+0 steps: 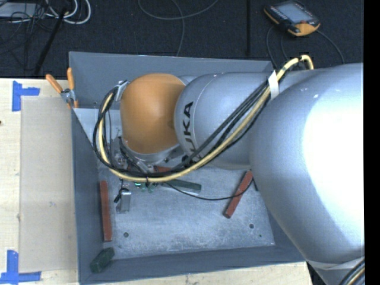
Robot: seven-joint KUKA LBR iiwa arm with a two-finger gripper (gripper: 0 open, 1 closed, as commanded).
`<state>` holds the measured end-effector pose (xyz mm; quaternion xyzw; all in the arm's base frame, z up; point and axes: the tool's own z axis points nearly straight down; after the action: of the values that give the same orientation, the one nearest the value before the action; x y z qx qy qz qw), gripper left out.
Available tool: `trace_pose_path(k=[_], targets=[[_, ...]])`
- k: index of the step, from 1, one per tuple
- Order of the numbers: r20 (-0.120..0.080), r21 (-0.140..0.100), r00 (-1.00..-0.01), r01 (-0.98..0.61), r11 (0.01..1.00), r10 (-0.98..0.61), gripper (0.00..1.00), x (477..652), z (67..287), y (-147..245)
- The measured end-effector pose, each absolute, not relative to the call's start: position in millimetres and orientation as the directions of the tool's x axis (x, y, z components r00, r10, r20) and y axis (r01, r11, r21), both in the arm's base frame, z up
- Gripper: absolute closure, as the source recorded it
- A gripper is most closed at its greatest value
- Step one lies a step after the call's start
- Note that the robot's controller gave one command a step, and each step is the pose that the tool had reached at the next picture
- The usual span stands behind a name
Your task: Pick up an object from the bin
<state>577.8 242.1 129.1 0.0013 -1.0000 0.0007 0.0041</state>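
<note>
My gripper hangs under the arm's wrist over the left half of the bin, low above the floor. Just to its left a long reddish-brown stick lies lengthwise along the left wall, close beside the gripper and apart from it as far as I can see. A dark grey-green flat piece pokes out from under the wrist to the right of the gripper. Nothing shows inside the gripper.
A shorter reddish-brown stick lies tilted at the right of the bin floor, partly under the arm. A dark green lump sits in the front left corner. The arm's bulk covers the back and right of the bin.
</note>
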Motion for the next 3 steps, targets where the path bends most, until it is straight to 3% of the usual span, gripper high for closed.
trace_pose_path(k=[1, 2, 3], targets=[[0.001, 0.000, -1.000, 0.001, 1.000, 0.001, 0.00, 580.2, 134, 241], [-0.002, 0.000, -0.999, -0.049, 0.999, -0.049, 0.00, 613.2, 71, 163], [-0.003, 0.000, -0.995, -0.097, 0.995, -0.097, 0.00, 622.4, 120, 166]])
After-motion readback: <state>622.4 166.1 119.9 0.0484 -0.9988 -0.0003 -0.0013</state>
